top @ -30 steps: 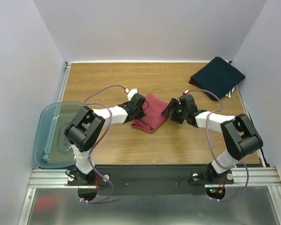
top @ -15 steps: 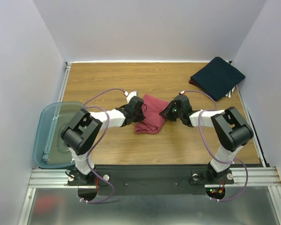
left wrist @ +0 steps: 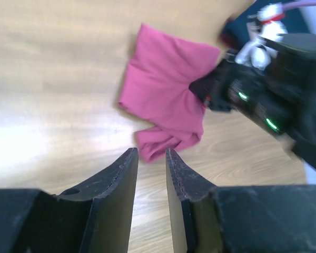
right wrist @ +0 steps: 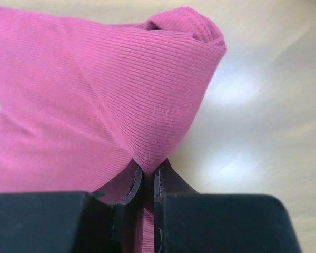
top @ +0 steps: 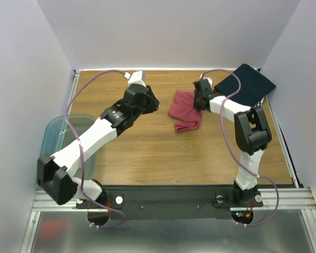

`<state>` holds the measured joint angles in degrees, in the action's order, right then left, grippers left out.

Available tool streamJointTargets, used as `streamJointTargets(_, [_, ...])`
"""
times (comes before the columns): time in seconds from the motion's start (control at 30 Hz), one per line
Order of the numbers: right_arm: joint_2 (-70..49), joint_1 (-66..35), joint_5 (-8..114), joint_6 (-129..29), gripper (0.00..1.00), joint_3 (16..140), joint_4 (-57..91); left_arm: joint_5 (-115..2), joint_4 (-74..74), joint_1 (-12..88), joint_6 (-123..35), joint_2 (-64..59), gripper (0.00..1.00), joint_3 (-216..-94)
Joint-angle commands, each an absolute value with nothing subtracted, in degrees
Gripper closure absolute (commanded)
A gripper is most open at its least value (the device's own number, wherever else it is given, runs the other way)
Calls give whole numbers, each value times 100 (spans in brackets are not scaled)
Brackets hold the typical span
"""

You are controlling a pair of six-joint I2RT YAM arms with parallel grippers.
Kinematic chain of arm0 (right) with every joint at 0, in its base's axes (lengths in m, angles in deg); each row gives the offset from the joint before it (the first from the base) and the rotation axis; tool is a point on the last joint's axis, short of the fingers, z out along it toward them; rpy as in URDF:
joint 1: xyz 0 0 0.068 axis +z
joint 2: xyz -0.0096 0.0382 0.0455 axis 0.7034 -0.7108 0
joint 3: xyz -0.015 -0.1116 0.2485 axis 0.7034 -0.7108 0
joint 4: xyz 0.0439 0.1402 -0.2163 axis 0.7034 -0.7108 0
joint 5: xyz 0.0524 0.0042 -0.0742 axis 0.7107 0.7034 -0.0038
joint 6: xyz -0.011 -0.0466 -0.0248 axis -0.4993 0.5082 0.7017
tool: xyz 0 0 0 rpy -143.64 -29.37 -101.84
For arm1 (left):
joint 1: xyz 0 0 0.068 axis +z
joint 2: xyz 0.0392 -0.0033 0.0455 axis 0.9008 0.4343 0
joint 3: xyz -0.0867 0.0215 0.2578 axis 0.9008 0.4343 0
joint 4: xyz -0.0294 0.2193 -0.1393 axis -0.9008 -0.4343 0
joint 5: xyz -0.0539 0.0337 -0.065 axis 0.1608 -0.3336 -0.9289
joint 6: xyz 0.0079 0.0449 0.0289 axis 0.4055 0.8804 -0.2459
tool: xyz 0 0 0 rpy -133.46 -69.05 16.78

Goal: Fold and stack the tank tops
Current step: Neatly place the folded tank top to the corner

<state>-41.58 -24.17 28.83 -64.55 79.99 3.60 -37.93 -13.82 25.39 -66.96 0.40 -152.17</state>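
Pinching maroon tank top (right wrist: 95,95): right claw (right wrist: 147,176) (wrist view only) | left claw (left wrist: 151,154) parted, empty

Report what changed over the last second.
The right pincer closed on the maroon tank top and dragged it away from the arm bases and rightward, close to the navy tank top. The left pincer let go, opened, and now sits apart on the cloth's left. The navy tank top and the teal bin stayed put.

Bright, even light; glare patches on table (right wrist: 231,89) in wrist cams; L-wrist view blurry.
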Motion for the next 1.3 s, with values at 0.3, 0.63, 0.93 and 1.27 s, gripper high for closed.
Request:
streamJointTargets(0.3, [-6402,-3108,712,-3198,100,12019,-525,-4389,-1921,3191,-5622,-151,60,-15479])
streamJointTargets(0.63, [-6554,-3257,395,-2493,100,13041,-630,-4803,-1719,3719,-5419,-18,61,-15216])
streamJointTargets(0.93, [-6010,-3643,500,-2466,99,13174,-657,-5242,-1640,3772,-5375,96,61,-15163])
streamJointTargets(1.27, [-5306,-4847,1502,-3993,95,11875,-709,-5445,-1570,3772,-5375,184,61,-15101])
